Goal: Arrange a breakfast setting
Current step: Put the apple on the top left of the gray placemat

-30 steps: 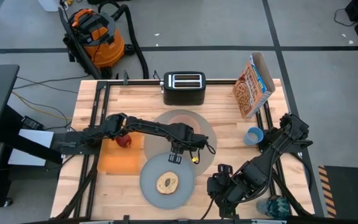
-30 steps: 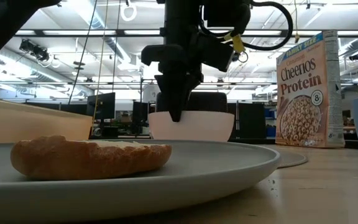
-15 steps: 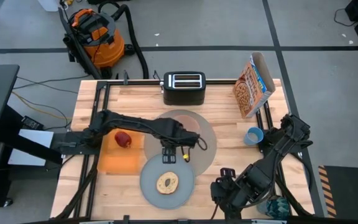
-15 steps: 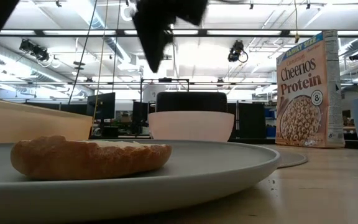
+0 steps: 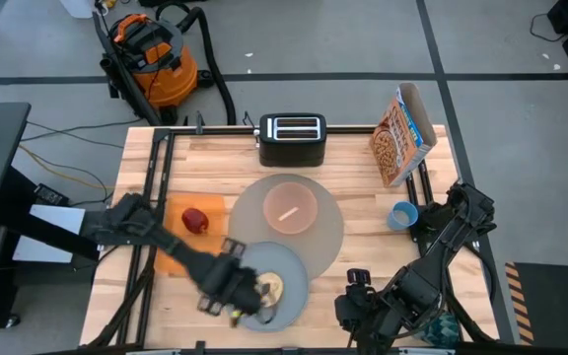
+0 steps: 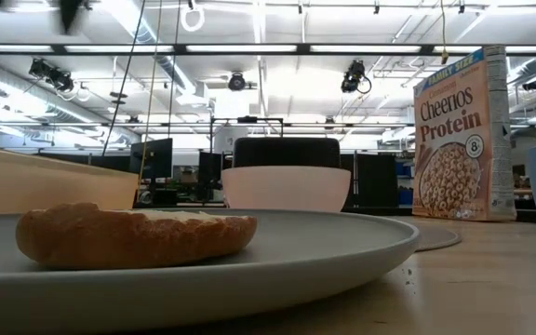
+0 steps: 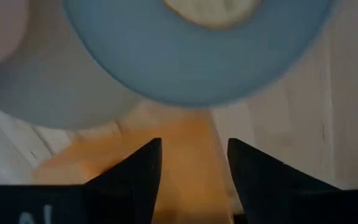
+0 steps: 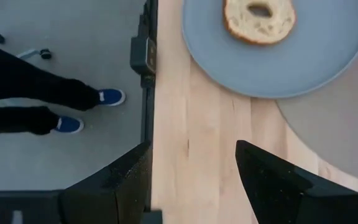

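Hovering over the plate's [image 5: 289,286] near-left edge, the left gripper [image 5: 233,296] holds nothing, fingers apart. Bread [image 5: 270,288] lies on the plate; the bowl [image 5: 290,207] sits on the placemat [image 5: 331,232]. Right gripper [image 5: 363,308] waits open at the counter's [image 5: 363,212] near edge.

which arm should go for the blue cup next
Probably the right. The small blue cup stands at the table's right edge, beside the right arm, whose open, empty gripper waits at the front edge. The left gripper is over the grey-blue plate, with the placemat between it and the cup.
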Motion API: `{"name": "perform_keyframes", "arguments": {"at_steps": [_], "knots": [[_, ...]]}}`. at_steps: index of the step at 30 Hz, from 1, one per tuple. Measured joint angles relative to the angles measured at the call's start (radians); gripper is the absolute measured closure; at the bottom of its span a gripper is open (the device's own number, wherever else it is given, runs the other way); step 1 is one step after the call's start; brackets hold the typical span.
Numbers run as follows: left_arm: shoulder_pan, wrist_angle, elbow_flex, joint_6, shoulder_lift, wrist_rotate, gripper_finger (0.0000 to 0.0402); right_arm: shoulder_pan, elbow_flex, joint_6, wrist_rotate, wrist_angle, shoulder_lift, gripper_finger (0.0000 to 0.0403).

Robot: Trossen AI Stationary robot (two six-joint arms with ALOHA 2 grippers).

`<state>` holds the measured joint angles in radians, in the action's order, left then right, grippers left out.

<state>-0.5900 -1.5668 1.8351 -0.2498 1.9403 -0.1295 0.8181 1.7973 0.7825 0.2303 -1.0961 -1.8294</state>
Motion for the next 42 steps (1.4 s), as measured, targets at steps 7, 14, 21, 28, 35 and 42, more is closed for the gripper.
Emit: {"name": "perform_keyframes", "arguments": {"at_steps": [7,14,21,28,35,42], "knots": [[-0.103,0.028,-0.363,-0.106,-0.249,0.010,0.0210,-0.006,0.000,-0.019,0.059,0.069,0.000,0.0165],[-0.025,0.307,-0.712,-0.007,-0.464,-0.023,0.0210,-0.059,0.000,-0.034,0.141,0.093,0.000,0.0165],[0.073,0.428,-0.860,0.251,-0.480,-0.079,0.0210,-0.133,0.000,-0.024,0.173,0.120,0.000,0.0165],[0.187,0.508,-0.986,0.410,-0.479,-0.069,0.0211,-0.177,0.000,-0.026,0.192,0.181,0.000,0.0165],[0.263,0.622,-1.031,0.426,-0.479,-0.072,0.0248,-0.187,0.000,0.007,0.192,0.228,0.000,0.0165],[0.295,0.636,-1.031,0.516,-0.478,-0.072,0.0273,-0.187,0.000,0.066,0.192,0.257,0.000,0.0165]]}}
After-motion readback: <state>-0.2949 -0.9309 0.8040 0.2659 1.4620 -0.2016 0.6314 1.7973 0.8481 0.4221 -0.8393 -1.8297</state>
